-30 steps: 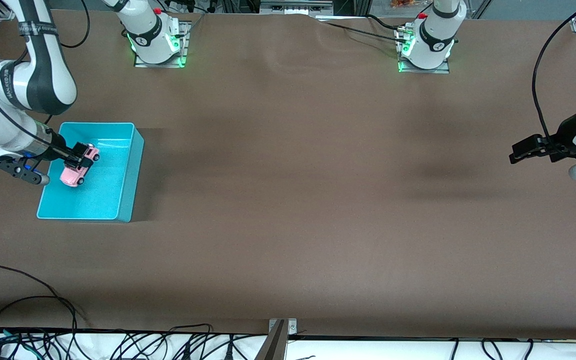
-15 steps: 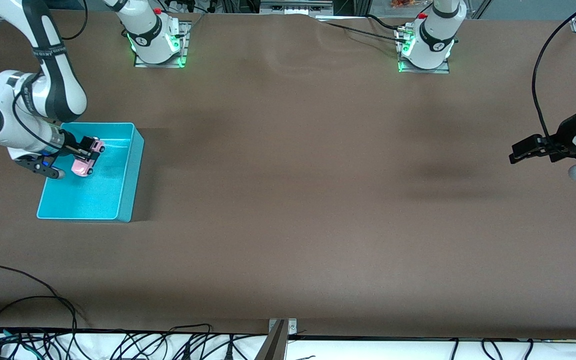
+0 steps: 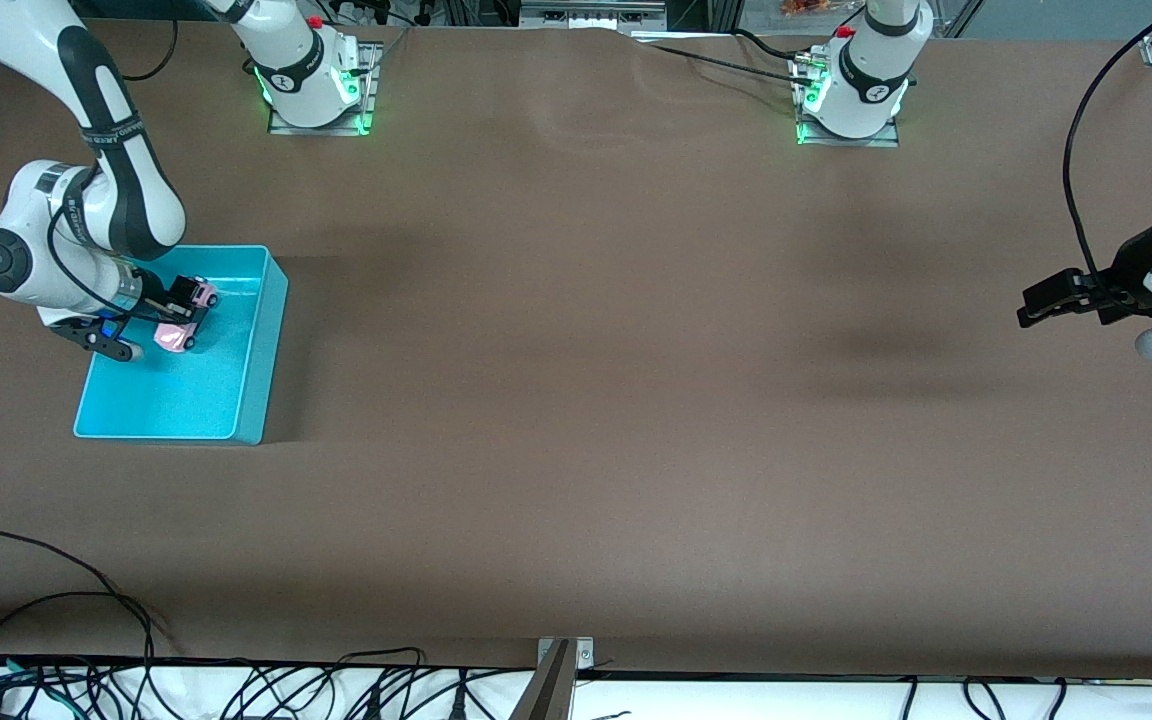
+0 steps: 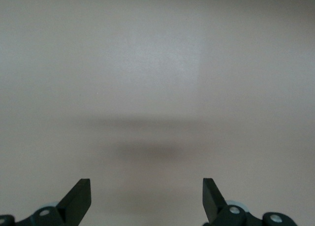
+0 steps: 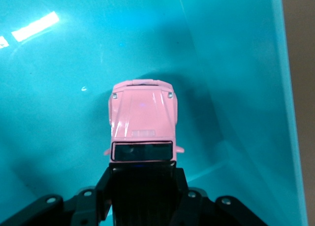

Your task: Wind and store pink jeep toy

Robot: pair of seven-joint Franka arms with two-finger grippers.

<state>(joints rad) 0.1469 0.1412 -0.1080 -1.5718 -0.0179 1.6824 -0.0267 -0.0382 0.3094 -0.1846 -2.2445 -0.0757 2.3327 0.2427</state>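
The pink jeep toy (image 3: 181, 318) was seen gripped at its black-roofed rear by the right gripper (image 3: 176, 305), whose fingers were pressed against its sides, and it was held inside the walls of the cyan bin (image 3: 258, 330), roughly level over the floor of that bin; in the right wrist view the pink jeep toy (image 5: 142, 120) was shown from above with its hood pointed away from the gripper, and whether its front already touched that floor could not be told. The bin stood toward the right arm's end of the table. The left gripper (image 3: 1041, 303) was held over bare tabletop at the left arm's end, its fingers spread with nothing between them, and that arm was judged to be waiting. Whether the winding had been carried out could not be read from the toy itself; the storing was judged nearly complete, with the release of the toy into the bin and the withdrawal of the arm left to be done
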